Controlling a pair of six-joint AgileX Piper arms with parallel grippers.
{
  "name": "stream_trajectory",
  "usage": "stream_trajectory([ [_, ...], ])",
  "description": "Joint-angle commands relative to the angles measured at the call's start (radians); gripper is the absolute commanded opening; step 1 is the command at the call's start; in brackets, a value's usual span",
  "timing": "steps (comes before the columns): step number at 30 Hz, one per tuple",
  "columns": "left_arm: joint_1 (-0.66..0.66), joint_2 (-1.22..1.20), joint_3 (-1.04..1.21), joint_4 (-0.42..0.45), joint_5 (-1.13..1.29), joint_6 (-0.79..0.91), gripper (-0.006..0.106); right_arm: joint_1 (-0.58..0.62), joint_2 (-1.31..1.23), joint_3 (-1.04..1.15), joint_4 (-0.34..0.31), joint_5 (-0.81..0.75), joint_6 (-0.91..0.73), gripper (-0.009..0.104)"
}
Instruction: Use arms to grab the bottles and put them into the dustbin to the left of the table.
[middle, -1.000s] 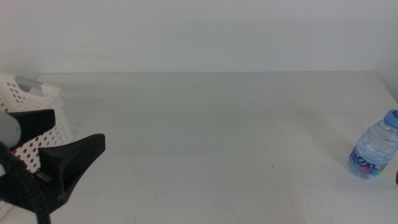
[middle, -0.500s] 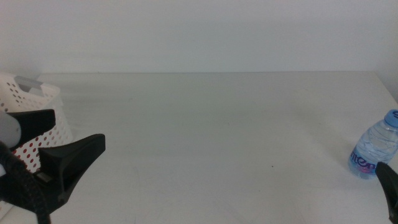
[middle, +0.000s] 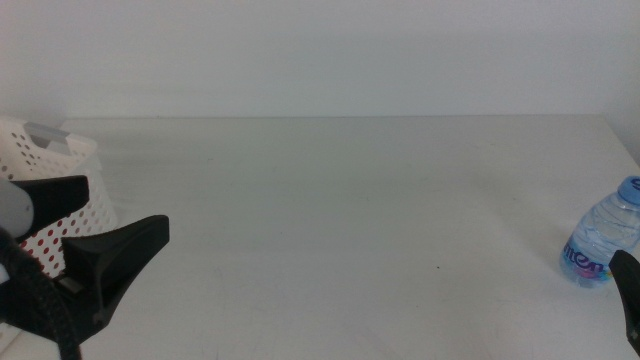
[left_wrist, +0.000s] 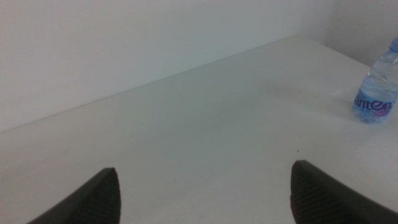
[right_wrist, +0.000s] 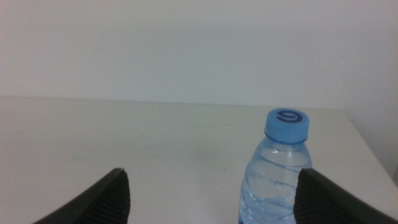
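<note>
A small clear water bottle (middle: 603, 243) with a blue cap stands upright near the table's right edge. In the right wrist view the bottle (right_wrist: 275, 177) is just ahead of my right gripper (right_wrist: 211, 190), which is open and empty. Only one dark fingertip (middle: 628, 292) of it shows in the middle view, just below the bottle. The white perforated dustbin (middle: 55, 160) sits at the far left. My left gripper (middle: 100, 225) hangs open in front of it, holding nothing. From the left wrist the bottle (left_wrist: 377, 92) appears far across the table.
Something red (middle: 42, 246) shows through the dustbin's holes. The white table (middle: 330, 220) stretches bare between the dustbin and the bottle, with a white wall behind. Its right edge runs close to the bottle.
A fingertip of my right gripper has come into the middle view at the bottom right, beside the bottle. The left gripper and the bottle have not moved.
</note>
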Motion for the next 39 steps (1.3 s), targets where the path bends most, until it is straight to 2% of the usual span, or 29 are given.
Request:
stream_trajectory([
  [1,-0.004,0.003,-0.029,-0.005,-0.074,-0.011,0.09,-0.004,0.039,-0.022,-0.008,-0.106,0.029,0.07],
  [7,-0.004,0.003,-0.029,-0.005,-0.074,-0.011,0.09,-0.004,0.171,-0.022,-0.007,-0.157,0.036,0.07],
  [10,-0.004,0.003,-0.029,-0.005,-0.074,-0.011,0.09,-0.004,0.247,-0.022,0.007,-0.21,-0.025,0.07],
  [12,-0.004,0.003,-0.029,-0.005,-0.074,-0.011,0.09,-0.004,0.298,-0.022,0.054,-0.246,-0.076,0.07],
  [15,-0.004,0.003,-0.029,-0.005,-0.074,-0.011,0.09,-0.004,0.37,-0.022,0.157,-0.307,-0.163,0.07],
  [18,-0.004,0.003,-0.029,-0.005,-0.074,-0.011,0.09,-0.004,0.439,-0.022,0.22,-0.388,-0.206,0.07],
  [27,-0.004,0.003,-0.029,-0.005,-0.074,-0.011,0.09,-0.004,0.692,-0.024,0.224,-0.675,-0.199,0.07],
  [33,-0.004,0.003,-0.029,-0.005,-0.074,-0.011,0.09,-0.004,0.857,-0.024,0.217,-0.91,-0.085,0.07],
  [36,-0.004,0.003,-0.029,-0.005,-0.074,-0.011,0.09,-0.004,0.906,-0.041,0.217,-0.924,-0.026,0.07],
  [39,-0.004,0.003,-0.029,-0.005,-0.074,-0.011,0.09,-0.004,0.941,-0.069,0.187,-0.923,-0.005,0.073],
])
